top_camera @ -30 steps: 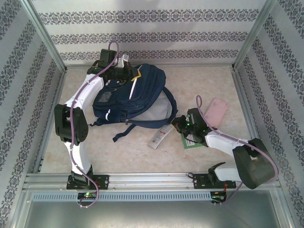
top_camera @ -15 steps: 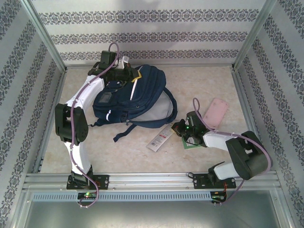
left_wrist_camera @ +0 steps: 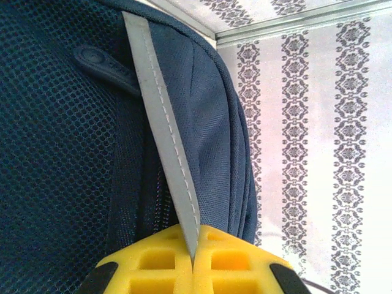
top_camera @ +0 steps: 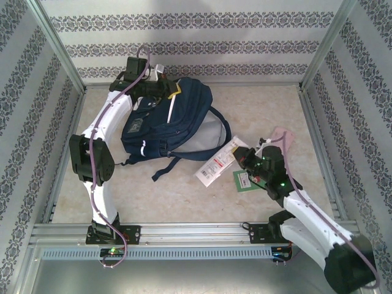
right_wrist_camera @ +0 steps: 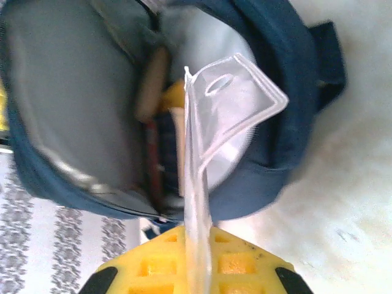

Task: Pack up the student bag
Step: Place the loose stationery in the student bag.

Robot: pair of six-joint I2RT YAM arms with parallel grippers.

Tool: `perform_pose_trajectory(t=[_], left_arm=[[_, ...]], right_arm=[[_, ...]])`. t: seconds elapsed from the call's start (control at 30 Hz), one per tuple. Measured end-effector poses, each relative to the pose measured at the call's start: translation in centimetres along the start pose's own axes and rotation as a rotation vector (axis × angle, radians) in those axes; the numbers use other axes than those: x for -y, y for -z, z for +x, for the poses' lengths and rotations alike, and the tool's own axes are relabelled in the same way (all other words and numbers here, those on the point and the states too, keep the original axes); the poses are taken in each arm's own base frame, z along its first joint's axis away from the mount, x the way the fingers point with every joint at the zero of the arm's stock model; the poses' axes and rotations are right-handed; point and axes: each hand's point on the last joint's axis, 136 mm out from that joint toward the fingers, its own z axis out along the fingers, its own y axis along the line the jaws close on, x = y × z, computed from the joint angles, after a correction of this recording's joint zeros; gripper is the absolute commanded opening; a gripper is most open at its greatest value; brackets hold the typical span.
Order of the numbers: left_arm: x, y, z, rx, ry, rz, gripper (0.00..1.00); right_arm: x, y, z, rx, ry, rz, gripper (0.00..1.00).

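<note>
The student bag (top_camera: 177, 119), navy with a light grey lining, lies at the back left of the table with its mouth gaping toward the right. At the bag's far top edge my left gripper (top_camera: 164, 93) is shut on a grey strip (left_wrist_camera: 162, 128) of the bag (left_wrist_camera: 55, 159), the yellow pads (left_wrist_camera: 236, 260) pinching it. To the right of the bag's mouth, my right gripper (top_camera: 244, 160) is shut on a clear plastic packet (top_camera: 218, 164) with a red and white label. The packet (right_wrist_camera: 223, 113) stands edge-on in front of the open bag (right_wrist_camera: 294, 73), whose grey lining (right_wrist_camera: 67, 98) shows.
A green card (top_camera: 243, 181) lies on the table under the right wrist. A pink case (top_camera: 283, 137) lies behind the right arm near the right wall. A dark strap (top_camera: 164, 168) trails from the bag toward the front. Patterned walls and metal rails enclose the table.
My right gripper has shut on the plastic packet and lifted it off the table beside the bag's mouth, its arm swinging down to the right. The left gripper keeps its hold, shifted slightly back.
</note>
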Motion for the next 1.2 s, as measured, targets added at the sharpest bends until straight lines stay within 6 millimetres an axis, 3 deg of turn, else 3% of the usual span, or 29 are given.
perform_pose_trajectory(t=[0.1,0.3,0.43,0.67,1.0,1.13,1.2], left_arm=[[0.7,0.5,-0.2,0.000,-0.006,0.008,0.00],[1.2,0.6,0.1,-0.025,-0.004,0.022,0.00],[1.4,0.6,0.3,-0.040,-0.003,0.035,0.00],[1.6,0.5,0.6,-0.056,0.008,0.051,0.00],[1.7,-0.5,-0.2,-0.065,0.068,0.101,0.00],[1.9,-0.5,-0.4,-0.062,0.084,0.111,0.00],[1.9,-0.6,-0.4,-0.061,0.091,0.113,0.00]], right_arm=[[-2.5,0.9,-1.8,0.075,0.029,-0.050,0.00],[-3.7,0.0,-4.8,0.181,0.089,-0.004,0.00],[-3.9,-2.0,-7.8,0.266,0.137,0.024,0.00],[-5.2,-7.5,-11.1,0.315,0.163,-0.017,0.00],[-8.7,-14.4,-10.1,0.314,0.115,-0.166,0.00],[-7.8,-17.7,-8.3,0.296,0.073,-0.188,0.00],[-6.6,-19.8,-6.3,0.271,0.055,-0.176,0.00]])
